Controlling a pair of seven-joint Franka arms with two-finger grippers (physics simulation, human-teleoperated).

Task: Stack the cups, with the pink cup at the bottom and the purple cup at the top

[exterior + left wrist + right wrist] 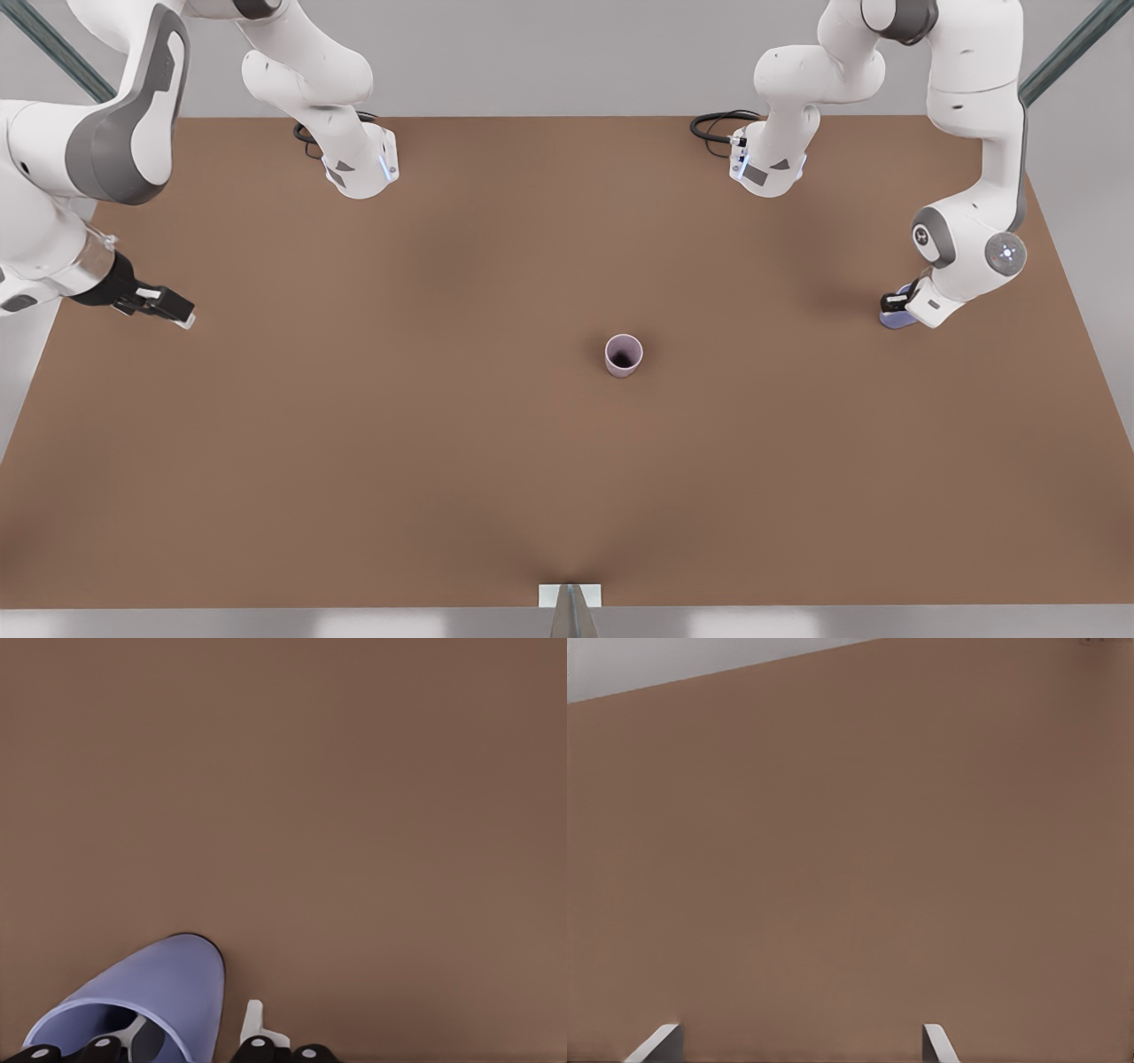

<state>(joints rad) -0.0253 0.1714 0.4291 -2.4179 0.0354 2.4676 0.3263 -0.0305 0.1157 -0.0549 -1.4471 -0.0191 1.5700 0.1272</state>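
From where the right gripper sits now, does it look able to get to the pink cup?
Probably yes. The right gripper hangs open at the front view's left, and bare table lies between it and the upright pink cup. The left gripper is off at the purple cup, one finger inside its rim.

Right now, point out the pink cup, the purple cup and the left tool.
pink cup [624, 355], front view, on its rim.
purple cup [168, 988], left wrist view, on its outer wall.
left tool [197, 1030], left wrist view, midway between its fingertips, astride the cup wall.

No legible text, labels, brands or numbers found. Checked arms, cups and table surface. Nothing readable in any view.
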